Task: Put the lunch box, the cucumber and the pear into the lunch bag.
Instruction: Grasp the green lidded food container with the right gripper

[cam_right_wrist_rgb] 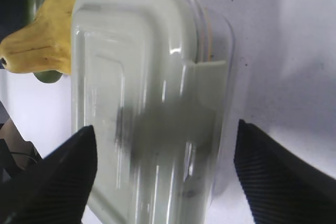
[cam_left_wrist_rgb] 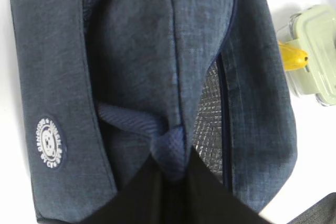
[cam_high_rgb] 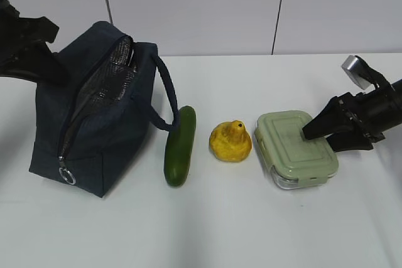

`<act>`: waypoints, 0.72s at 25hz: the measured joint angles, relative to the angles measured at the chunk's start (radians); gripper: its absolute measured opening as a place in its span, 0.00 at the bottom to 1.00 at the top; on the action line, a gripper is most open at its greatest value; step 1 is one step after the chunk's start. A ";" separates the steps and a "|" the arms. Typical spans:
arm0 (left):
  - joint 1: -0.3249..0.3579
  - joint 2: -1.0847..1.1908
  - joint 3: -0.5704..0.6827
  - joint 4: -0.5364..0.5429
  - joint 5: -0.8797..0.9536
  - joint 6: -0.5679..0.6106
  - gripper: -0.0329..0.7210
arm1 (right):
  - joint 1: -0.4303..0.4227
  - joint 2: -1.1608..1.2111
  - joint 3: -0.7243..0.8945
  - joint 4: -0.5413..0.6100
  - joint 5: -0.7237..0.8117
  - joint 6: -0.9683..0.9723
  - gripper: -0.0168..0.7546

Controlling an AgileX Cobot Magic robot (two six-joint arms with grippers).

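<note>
The navy lunch bag (cam_high_rgb: pixel 94 123) stands at the left with its zipper open, silvery lining (cam_high_rgb: pixel 116 80) showing. My left gripper (cam_left_wrist_rgb: pixel 169 163) is shut on the bag's woven handle strap (cam_left_wrist_rgb: pixel 167 145) at its far side. The dark green cucumber (cam_high_rgb: pixel 180 145) lies right of the bag, and the yellow pear (cam_high_rgb: pixel 231 142) sits beside it. The lunch box (cam_high_rgb: pixel 295 149) with its sage-green lid rests further right. My right gripper (cam_high_rgb: pixel 319 139) stands open at the box's right end. In the right wrist view its fingers (cam_right_wrist_rgb: pixel 63 177) straddle the lid (cam_right_wrist_rgb: pixel 152 103) without touching it.
The white table (cam_high_rgb: pixel 251 224) carries everything. A white panelled wall (cam_high_rgb: pixel 220 4) rises behind. The bag's metal ring pull (cam_high_rgb: pixel 67 176) hangs at its front corner. The handle loop (cam_high_rgb: pixel 169 98) arches toward the cucumber.
</note>
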 joint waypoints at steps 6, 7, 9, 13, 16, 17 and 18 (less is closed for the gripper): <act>0.000 0.000 0.000 0.000 0.006 0.000 0.05 | 0.000 0.006 0.000 0.008 0.000 0.000 0.84; 0.000 0.000 0.000 0.000 0.006 0.000 0.05 | 0.000 0.015 0.000 0.013 0.000 0.000 0.84; 0.000 0.000 0.000 0.001 0.007 0.000 0.05 | 0.000 0.033 0.000 0.013 0.000 0.000 0.84; 0.000 0.000 0.000 0.001 0.007 0.000 0.05 | 0.000 0.053 0.000 0.030 0.007 0.000 0.83; 0.000 0.000 0.000 0.001 0.007 0.000 0.05 | 0.000 0.053 -0.002 0.044 0.007 -0.002 0.80; 0.000 0.000 0.000 0.001 0.007 0.000 0.05 | 0.000 0.053 -0.006 0.044 0.007 -0.002 0.78; 0.000 0.000 0.000 0.001 0.007 0.000 0.05 | 0.000 0.053 -0.009 0.044 0.007 -0.004 0.77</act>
